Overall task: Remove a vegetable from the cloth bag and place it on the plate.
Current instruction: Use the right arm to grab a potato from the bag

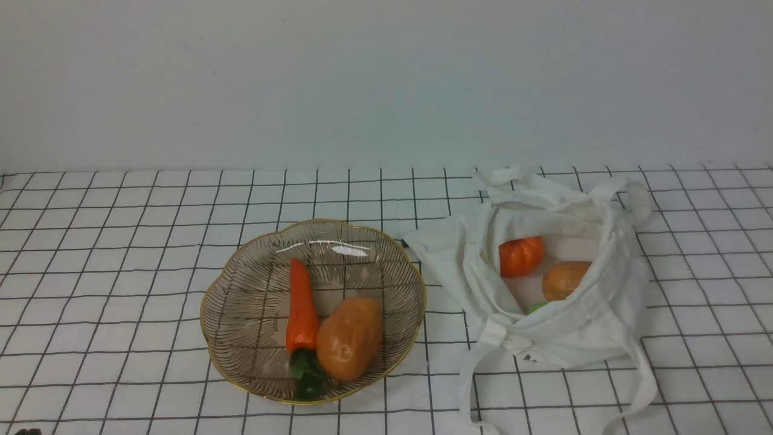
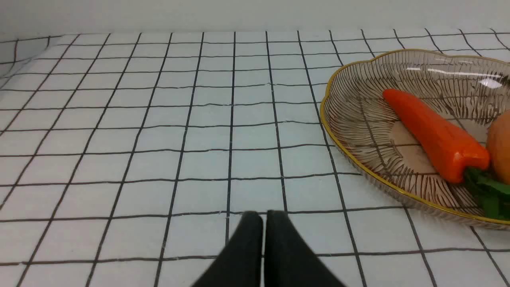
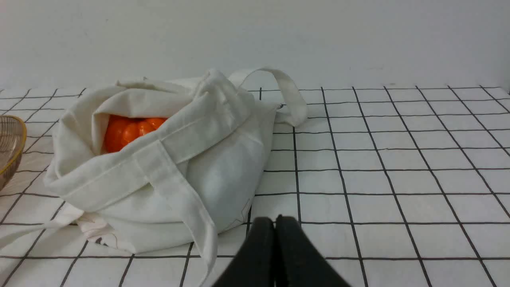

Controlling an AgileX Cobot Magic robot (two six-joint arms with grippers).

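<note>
On the checked cloth (image 1: 121, 272) we see the bag (image 1: 580, 338) slumped at right, floppy white fabric, its straps cut off at the near edge. Left of it sits the plate (image 1: 247, 290) — scalloped ribbed glass, gold-rimmed — holding a big potato (image 1: 349, 337) and a carrot (image 1: 301, 308). Inside the bag lie a ribbed pumpkin (image 1: 520, 255) and the small potato (image 1: 563, 280), its near side hidden by a fold; a green sliver (image 1: 537, 307) we cannot identify. The left gripper (image 2: 263, 217) and right gripper (image 3: 275, 221) each have fingers pressed together, empty.
</note>
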